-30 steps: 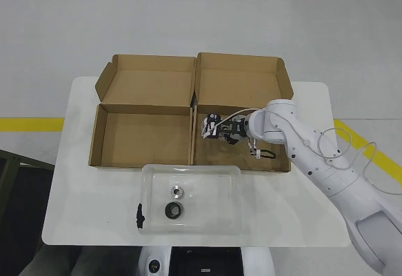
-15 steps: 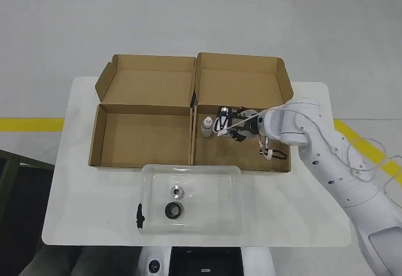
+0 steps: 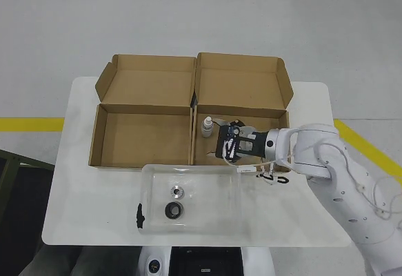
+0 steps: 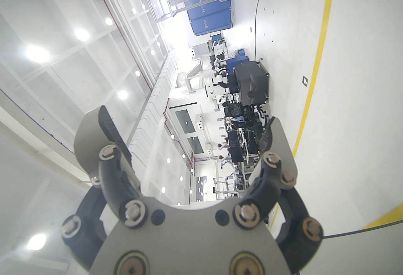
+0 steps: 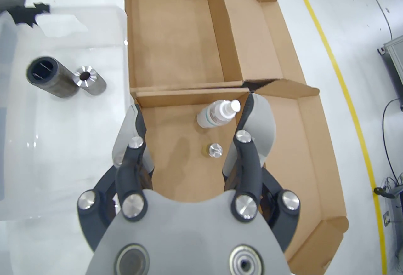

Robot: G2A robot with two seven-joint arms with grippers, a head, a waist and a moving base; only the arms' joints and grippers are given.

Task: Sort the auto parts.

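1. Steel first: a silver collet (image 3: 177, 192) and a dark sleeve (image 3: 175, 210) sit just beside each other in the clear bin (image 3: 214, 207), at 6 o'clock from the cardboard boxes.
2. The right box (image 3: 256, 117) holds a white bottle (image 3: 207, 125) in its 10 o'clock corner, with a small metal cap (image 5: 214, 150) near it.
3. The right gripper (image 3: 226, 143) hovers over that box, fingers spread and empty. The left gripper (image 4: 189, 118) is also splayed and empty.
4. Risks: a fingertip catching the bin's clear rim, nudging the neighbouring part, or tipping the bottle.
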